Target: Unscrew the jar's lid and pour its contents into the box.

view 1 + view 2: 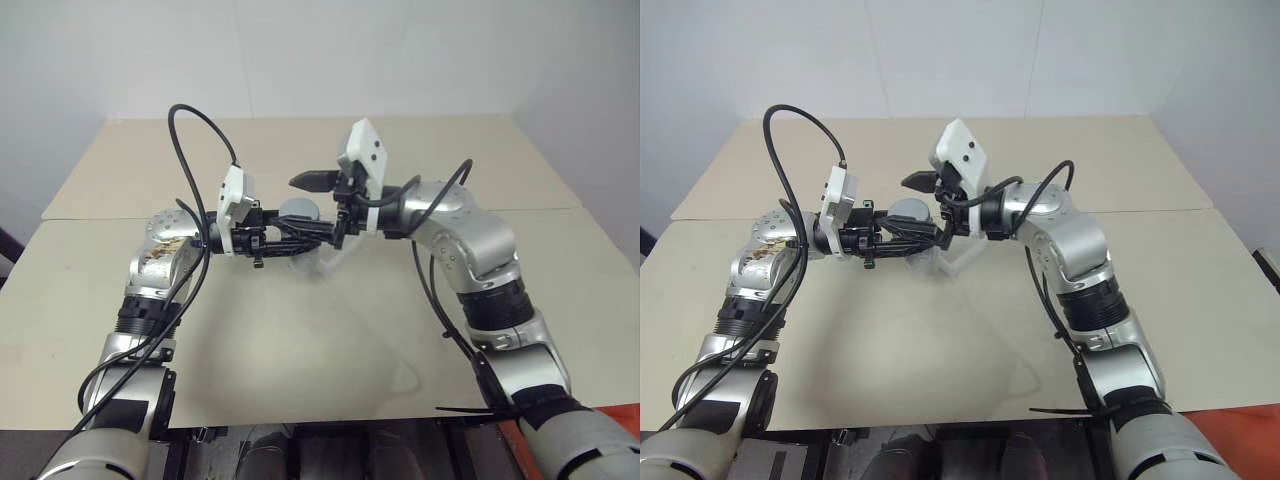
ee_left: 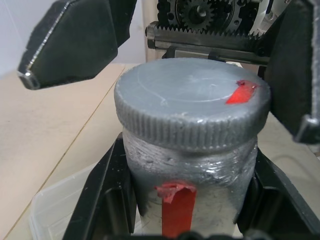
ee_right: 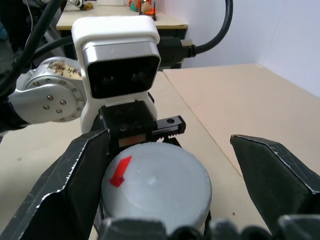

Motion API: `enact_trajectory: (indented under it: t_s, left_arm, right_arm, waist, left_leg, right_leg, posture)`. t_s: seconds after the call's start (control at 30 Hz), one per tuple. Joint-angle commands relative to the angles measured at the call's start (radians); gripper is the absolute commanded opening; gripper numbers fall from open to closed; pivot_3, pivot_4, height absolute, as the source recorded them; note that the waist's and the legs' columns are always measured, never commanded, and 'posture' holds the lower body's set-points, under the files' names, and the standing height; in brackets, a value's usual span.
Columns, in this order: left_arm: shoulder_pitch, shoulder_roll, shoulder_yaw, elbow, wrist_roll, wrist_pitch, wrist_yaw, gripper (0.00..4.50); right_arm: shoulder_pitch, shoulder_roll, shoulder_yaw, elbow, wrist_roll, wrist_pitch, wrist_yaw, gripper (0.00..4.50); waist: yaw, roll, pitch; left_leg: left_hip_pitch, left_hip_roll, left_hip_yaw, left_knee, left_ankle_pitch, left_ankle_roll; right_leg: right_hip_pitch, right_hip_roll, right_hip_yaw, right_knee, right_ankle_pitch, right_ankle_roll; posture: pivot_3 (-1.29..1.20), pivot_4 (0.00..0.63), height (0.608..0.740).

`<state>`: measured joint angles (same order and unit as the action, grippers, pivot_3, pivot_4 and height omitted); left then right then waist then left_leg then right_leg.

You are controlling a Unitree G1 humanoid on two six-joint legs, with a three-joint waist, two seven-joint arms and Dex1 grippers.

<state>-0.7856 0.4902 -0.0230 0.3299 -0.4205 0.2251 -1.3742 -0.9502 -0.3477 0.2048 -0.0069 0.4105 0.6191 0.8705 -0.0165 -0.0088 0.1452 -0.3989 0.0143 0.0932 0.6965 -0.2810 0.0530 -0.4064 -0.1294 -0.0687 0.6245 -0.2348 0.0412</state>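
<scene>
From where I stand, the left gripper (image 1: pixel 290 232) is clamped around the body of the jar (image 2: pixel 192 185), holding it upright in the air over the middle of the table (image 1: pixel 300 340), with the lid (image 2: pixel 192 107) still screwed on. The right gripper (image 3: pixel 165 170) reaches in from the right with its jaws spread wide, one finger on either side of the lid and neither one touching it as far as I can see.

The jar looks small, stiff and light, wrapped in something silvery and a bit wrinkled, so the body probably gives decent friction. The lid has a ribbed edge all round, and that ribbing seems the obvious place to pinch it: fingers on opposite sides of the rim, above the left fingers (image 2: pixel 102 200) so the two grippers do not clash. My guess is the lid is hard plastic and could slip if it is squeezed only at the top edge, and the jar may turn in the left grip unless that hold is firm.

Just under and beyond the jar sits the box (image 1: pixel 325 262), clear thin plastic, likely light enough to skid if nudged.

Counting: one jar, one lid, one box, two grippers. The jar has one red stripe down its side, and there is one red mark on the lid.
</scene>
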Motion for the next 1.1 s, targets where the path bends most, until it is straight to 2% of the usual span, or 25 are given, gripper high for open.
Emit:
enact_trajectory:
  t_s: [0.03,0.67,0.83,1.1]
  left_arm:
    - [-0.011,0.017,0.012,-0.038,-0.014,-0.008,-0.014,2.05]
    - [0.019,0.058,0.019,-0.091,-0.035,0.019,-0.024,2.05]
    - [0.04,0.064,0.022,-0.116,-0.037,0.028,-0.018,2.05]
    - [0.001,0.028,0.01,-0.045,-0.01,0.015,0.02,2.05]
  right_arm:
    - [-0.008,-0.043,-0.03,0.006,-0.026,-0.005,0.001,4.44]
    - [0.038,-0.184,-0.11,0.028,-0.013,-0.035,0.03,4.44]
    - [0.084,-0.209,-0.151,-0.017,0.014,-0.023,0.046,4.44]
    - [0.126,-0.221,-0.183,-0.189,0.125,0.042,0.086,4.44]
  waist:
    - [0.0,0.0,0.0]
    - [0.009,0.0,0.0]
    - [-0.002,0.0,0.0]
    - [0.003,0.0,0.0]
  left_leg:
    - [0.0,0.0,0.0,0.0,0.0,0.0]
    - [-0.001,0.0,-0.001,0.0,0.0,0.0]
    - [0.0,0.0,0.0,0.0,0.0,0.0]
    - [0.0,0.0,0.0,0.0,0.0,0.0]
  right_leg:
    - [0.0,0.0,0.0,0.0,0.0,0.0]
    - [0.0,-0.001,0.0,-0.001,0.0,0.0]
    - [0.0,0.0,0.0,-0.001,0.0,0.0]
    - [0.0,0.0,0.0,-0.001,0.0,0.0]
  posture:
    - [0.0,0.15,0.74]
    - [0.0,0.15,0.74]
    - [0.0,0.15,0.74]
    - [0.0,0.15,0.74]
